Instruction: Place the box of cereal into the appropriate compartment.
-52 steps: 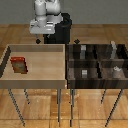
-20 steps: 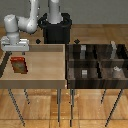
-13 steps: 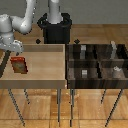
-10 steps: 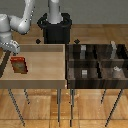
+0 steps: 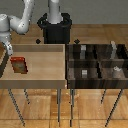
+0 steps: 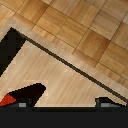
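Standing in tray [image 5: 50,82], box of cereal [image 5: 19,64], pincer [image 5: 7,48] near

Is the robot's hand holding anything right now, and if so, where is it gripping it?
Nothing is held. The box of cereal stands on the tray, with the gripper above and beside it.

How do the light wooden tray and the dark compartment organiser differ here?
The light wooden tray is pale and a single open space; the dark compartment organiser is dark brown and split by dividers. The tray holds only the box of cereal, standing upright; the organiser holds several small grey-white items. Both are shallow, walled and stand side by side on thin legs.
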Controlling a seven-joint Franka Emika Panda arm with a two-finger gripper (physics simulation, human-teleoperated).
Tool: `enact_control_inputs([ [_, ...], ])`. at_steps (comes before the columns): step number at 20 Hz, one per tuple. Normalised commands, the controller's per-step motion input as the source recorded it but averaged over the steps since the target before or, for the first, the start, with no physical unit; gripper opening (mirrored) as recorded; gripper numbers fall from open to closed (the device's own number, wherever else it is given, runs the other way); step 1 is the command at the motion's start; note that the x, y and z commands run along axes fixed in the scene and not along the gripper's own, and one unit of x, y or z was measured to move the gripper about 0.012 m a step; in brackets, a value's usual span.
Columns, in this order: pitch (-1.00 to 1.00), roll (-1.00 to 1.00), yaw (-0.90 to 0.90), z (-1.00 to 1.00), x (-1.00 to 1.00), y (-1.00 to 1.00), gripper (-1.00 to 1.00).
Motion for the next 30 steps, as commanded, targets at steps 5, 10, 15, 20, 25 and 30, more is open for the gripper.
enact_control_inputs([
  [5, 0.0, 0.0, -0.15, 0.0, 0.0, 0.0, 1.0],
  [10, 0.0, 0.0, -0.56, 0.0, 0.0, 0.0, 1.0],
  [15, 0.0, 0.0, -0.61, 0.0, 0.0, 0.0, 1.0],
  [20, 0.0, 0.0, 0.0, 0.0, 0.0, 0.0, 1.0],
  [25, 0.0, 0.0, 0.0, 0.0, 0.8, 0.0, 1.0],
  [30, 0.0, 0.0, 0.0, 0.0, 0.2, 0.0, 1.0],
])
